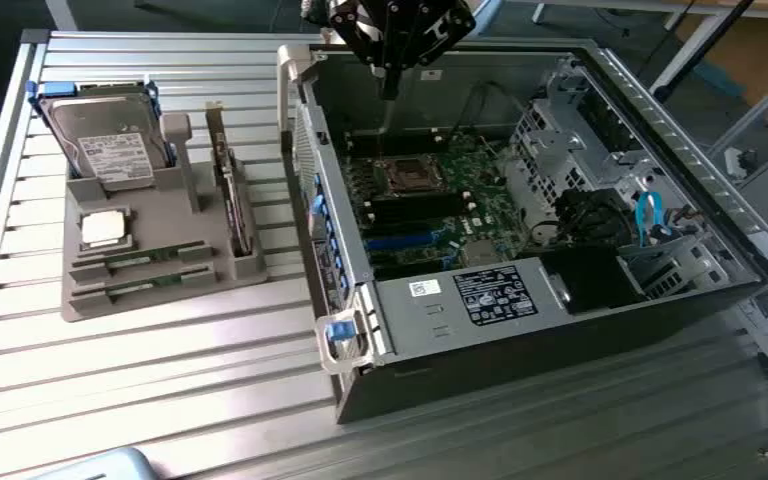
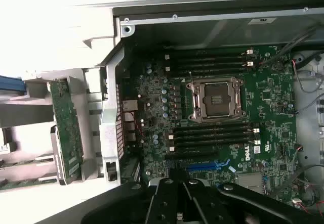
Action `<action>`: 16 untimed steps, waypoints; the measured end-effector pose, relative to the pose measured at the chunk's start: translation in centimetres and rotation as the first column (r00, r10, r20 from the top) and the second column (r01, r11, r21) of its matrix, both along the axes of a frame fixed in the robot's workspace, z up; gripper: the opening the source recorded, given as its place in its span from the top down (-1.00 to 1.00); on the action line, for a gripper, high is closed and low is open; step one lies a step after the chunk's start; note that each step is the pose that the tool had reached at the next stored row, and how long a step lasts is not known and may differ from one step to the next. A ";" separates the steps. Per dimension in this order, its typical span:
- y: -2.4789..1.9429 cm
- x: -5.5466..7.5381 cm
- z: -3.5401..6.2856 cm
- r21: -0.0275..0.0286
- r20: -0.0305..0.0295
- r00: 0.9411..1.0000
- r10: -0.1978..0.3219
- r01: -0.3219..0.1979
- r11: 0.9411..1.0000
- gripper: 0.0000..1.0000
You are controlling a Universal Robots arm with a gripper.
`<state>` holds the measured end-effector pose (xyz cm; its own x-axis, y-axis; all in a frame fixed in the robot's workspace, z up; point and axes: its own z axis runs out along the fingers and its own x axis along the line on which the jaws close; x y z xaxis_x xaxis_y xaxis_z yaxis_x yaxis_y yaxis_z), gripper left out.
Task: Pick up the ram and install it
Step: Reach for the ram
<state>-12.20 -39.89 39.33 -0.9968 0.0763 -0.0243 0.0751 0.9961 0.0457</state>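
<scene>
Exterior view: my tool (image 1: 387,90) hangs over the open case (image 1: 491,372), jaws closed, with nothing seen between them. Two ram sticks (image 1: 137,261) sit in the front grooves of the tray (image 1: 157,303) on the surface (image 1: 157,400). They are well apart from the tool, toward the exterior view's left. Their long axes are parallel and run across the tray.

Wrist view: one processor socket (image 2: 216,98), flanked by two memory slot banks (image 2: 212,135).

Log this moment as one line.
gripper: shut, nothing seen held, above open computer case | ram sticks: in gray tray, exterior view's left | memory slots: empty
</scene>
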 end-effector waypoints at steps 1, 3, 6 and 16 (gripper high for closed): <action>0.00 0.0 0.00 0.000 0.000 1.000 0.000 0.000 1.000 0.79; 0.00 0.0 0.00 0.003 0.000 1.000 0.000 0.000 1.000 0.79; 0.00 0.0 0.00 0.003 0.000 1.000 0.000 0.000 1.000 0.79; 0.00 -0.4 0.00 0.004 0.000 1.000 0.000 0.000 1.000 0.79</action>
